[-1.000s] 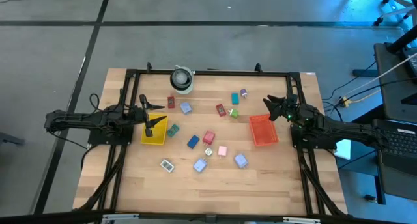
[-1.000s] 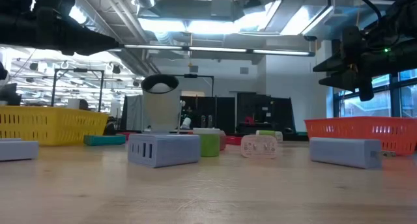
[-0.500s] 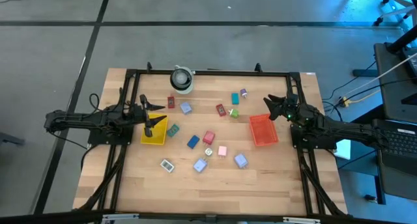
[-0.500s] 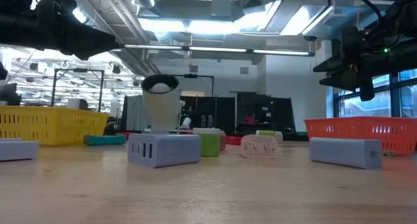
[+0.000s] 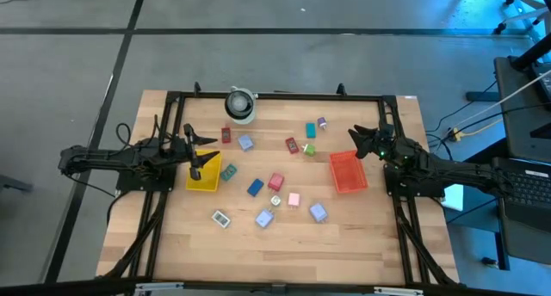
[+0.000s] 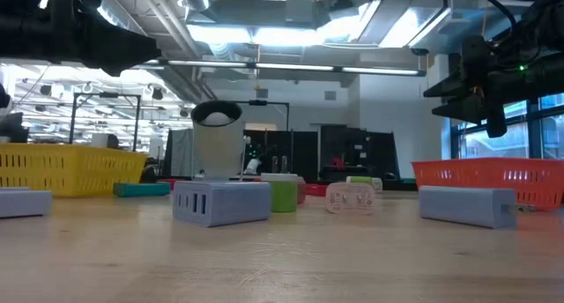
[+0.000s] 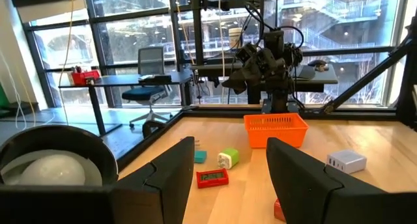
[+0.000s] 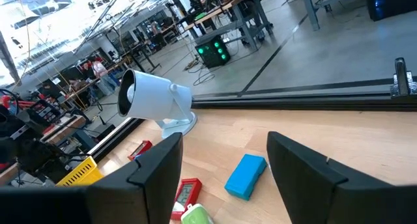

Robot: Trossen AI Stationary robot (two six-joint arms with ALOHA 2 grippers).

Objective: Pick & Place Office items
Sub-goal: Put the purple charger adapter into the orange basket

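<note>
The office items [image 5: 275,182] are small blocks in blue, lavender, red, pink, green, teal and white. They lie flat and scattered over the middle of the wooden table. My left gripper [image 5: 202,151] is open and hovers over the far edge of the yellow tray [image 5: 204,177]. In its wrist view [image 7: 228,178] it looks across a red piece [image 7: 212,178] and a green piece [image 7: 228,159]. My right gripper [image 5: 354,144] is open and hovers by the far right corner of the orange-red tray [image 5: 348,172]. Past its fingers [image 8: 225,178] lie a blue piece [image 8: 246,175] and a red piece [image 8: 187,190].
A round grey-white cylinder [image 5: 241,104] stands at the table's far edge, between the arms. A black frame [image 5: 275,95] runs round the table. Bare wood lies along the near edge [image 5: 275,253]. In the low view a lavender block [image 6: 220,202] stands nearest the camera.
</note>
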